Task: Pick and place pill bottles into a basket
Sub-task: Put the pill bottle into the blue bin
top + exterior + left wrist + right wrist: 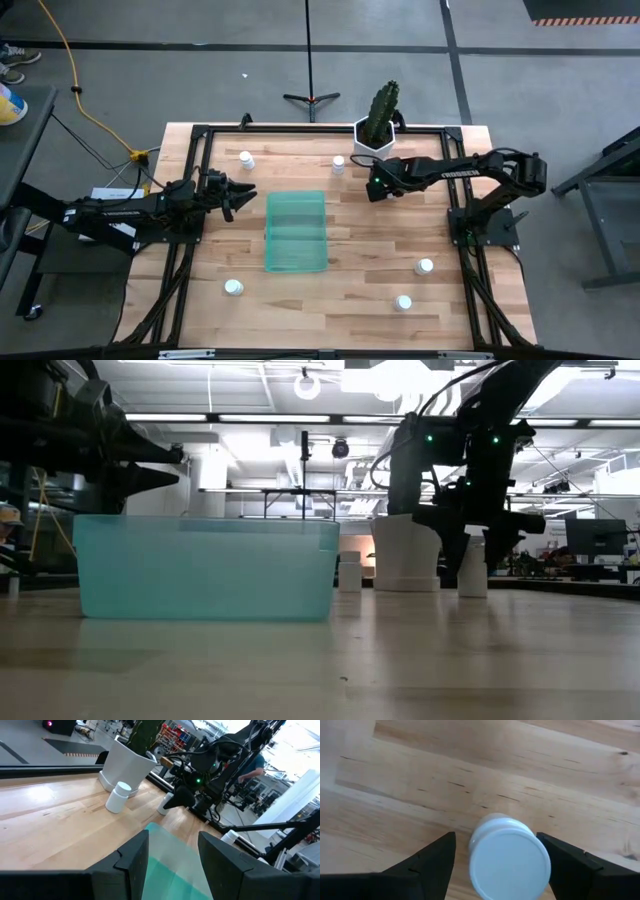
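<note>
1. Centrally, the green basket (296, 232) sits on the table (350, 300).
2. Left gripper (243, 195) hovers beside the basket, fingers apart, holding nothing.
3. Right gripper (497, 865) straddles an upright pill bottle (507, 855) near the cactus pot (374, 138), fingers wide, not gripping.

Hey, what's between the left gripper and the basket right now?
Nothing: the high view shows only bare table between the open left gripper and the basket.
</note>
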You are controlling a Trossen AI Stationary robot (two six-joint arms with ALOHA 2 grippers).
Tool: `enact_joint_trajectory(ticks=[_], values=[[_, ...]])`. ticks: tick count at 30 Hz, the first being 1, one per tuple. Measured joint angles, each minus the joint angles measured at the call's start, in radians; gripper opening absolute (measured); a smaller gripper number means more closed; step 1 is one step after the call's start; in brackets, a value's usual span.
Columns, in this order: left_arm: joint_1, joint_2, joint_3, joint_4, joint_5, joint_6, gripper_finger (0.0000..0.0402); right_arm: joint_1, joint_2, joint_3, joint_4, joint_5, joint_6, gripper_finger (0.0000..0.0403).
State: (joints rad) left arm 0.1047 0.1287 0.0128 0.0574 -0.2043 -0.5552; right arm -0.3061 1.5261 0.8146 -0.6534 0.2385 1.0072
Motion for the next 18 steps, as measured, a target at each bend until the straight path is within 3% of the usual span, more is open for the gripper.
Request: enact_joint_trajectory(ticks=[18], values=[[0.000, 0.000, 0.000, -0.002, 0.000, 0.000, 0.0205, -0.001, 0.000, 0.001, -0.011, 0.002, 0.006, 0.0174]])
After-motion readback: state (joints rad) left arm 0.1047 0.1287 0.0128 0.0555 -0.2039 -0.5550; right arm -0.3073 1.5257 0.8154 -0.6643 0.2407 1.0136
